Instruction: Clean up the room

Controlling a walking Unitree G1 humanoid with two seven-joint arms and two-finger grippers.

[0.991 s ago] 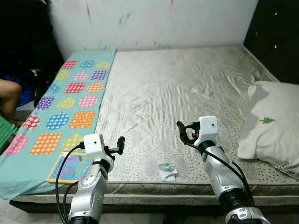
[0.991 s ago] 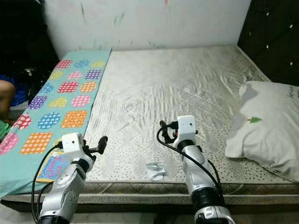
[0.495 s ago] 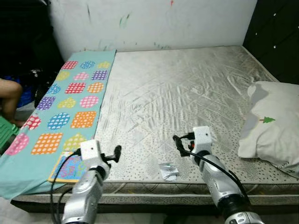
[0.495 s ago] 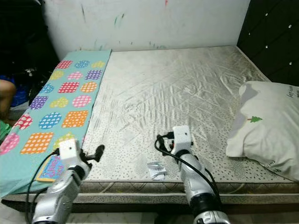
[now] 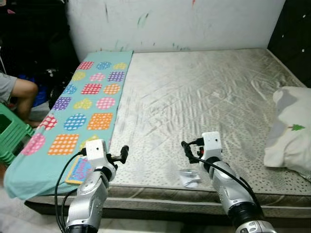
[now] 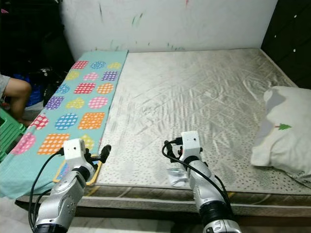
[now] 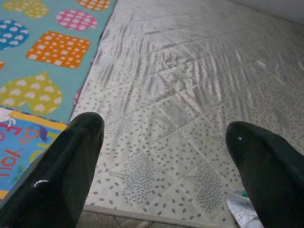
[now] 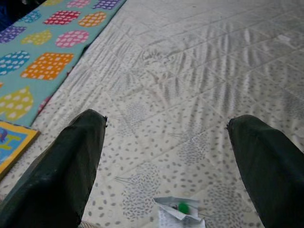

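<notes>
Bare quilted mattress [image 5: 194,97] with a grey leaf print. A teal patterned mat [image 5: 82,104] runs along its left edge. A colourful children's book [image 5: 80,170] lies on the mat at the mattress's front-left corner. A white pillow [image 5: 291,128] with a small green tree motif sits at the right edge.

Task item: a crumpled clear wrapper [image 5: 189,177] with a green spot lies at the front edge, near its middle.

Right gripper [image 8: 166,156] hangs high above the wrapper, fingers spread wide, holding nothing. Left gripper [image 7: 164,156] hangs over the front edge just beside the book, fingers also wide, empty.

A person's bent leg [image 5: 19,90] and a green stool [image 5: 9,136] are beyond the mat, off the bed's left side.
</notes>
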